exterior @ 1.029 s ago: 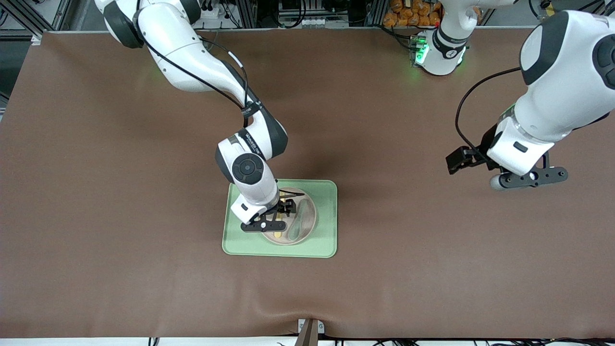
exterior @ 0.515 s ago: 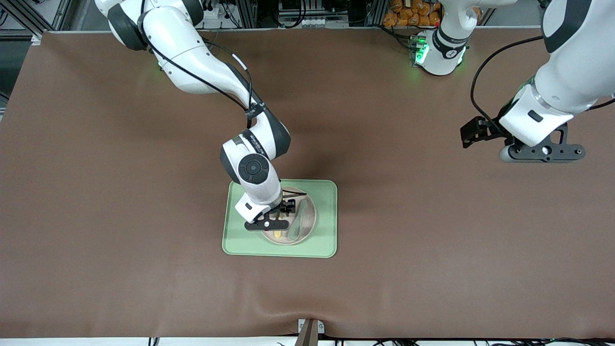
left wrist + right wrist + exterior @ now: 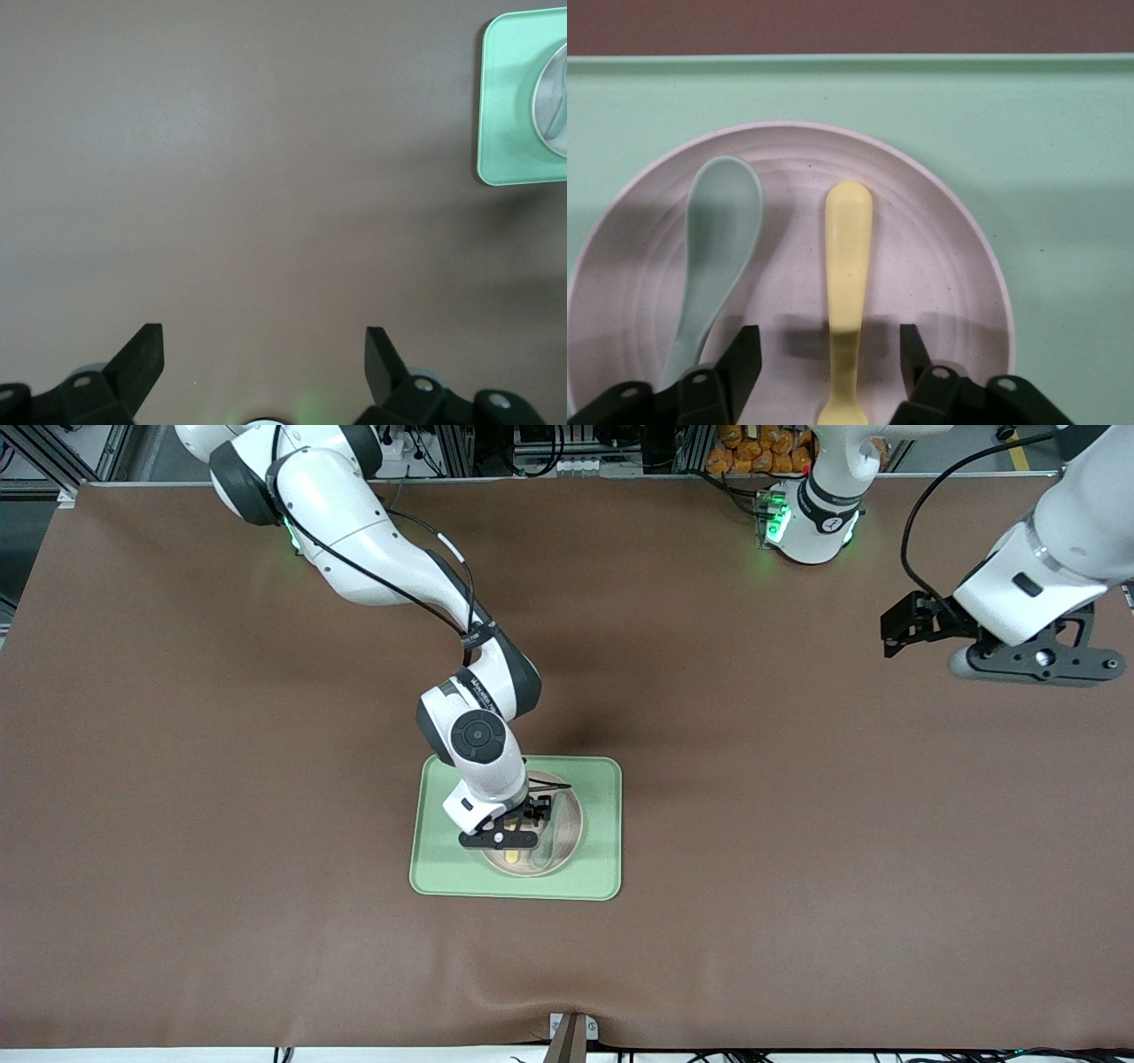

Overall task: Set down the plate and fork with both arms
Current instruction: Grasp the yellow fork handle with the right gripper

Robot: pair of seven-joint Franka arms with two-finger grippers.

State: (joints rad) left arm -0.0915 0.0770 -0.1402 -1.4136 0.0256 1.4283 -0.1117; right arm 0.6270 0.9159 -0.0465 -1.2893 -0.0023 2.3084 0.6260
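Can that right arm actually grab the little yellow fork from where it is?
Probably yes. The right pincer is down over the plate with a finger on each side of the fork. Nothing else sits between them; the green spoon lies beside the fork, outside the fingers. The left pincer is moving over bare table.

There are tiny white letters on a black band of the right arm [image 3: 467,684], but they are too small to read. No other words or numbers show anywhere.
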